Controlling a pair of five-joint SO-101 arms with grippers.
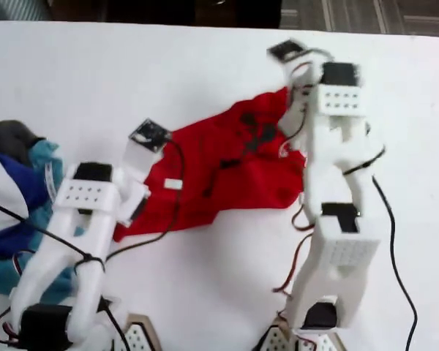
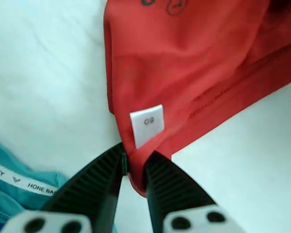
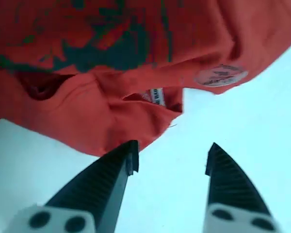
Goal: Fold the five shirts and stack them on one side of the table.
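A red shirt (image 1: 234,172) with a dark print lies crumpled across the middle of the white table (image 1: 205,73). My left gripper (image 1: 137,210) is at the shirt's left corner. In the left wrist view the gripper (image 2: 135,170) is shut on the red shirt's (image 2: 194,63) hem, just below a small white label (image 2: 147,124). My right gripper (image 1: 293,135) is at the shirt's right end. In the right wrist view it (image 3: 172,160) stands open over bare table, beside the folded edge of the red shirt (image 3: 87,116), with nothing between its fingers.
A loose pile of shirts (image 1: 22,190) in teal, blue, white and dark grey lies at the table's left edge; the teal shirt (image 2: 19,182) lies close to my left gripper. Arm cables (image 1: 391,241) trail over the table's front right.
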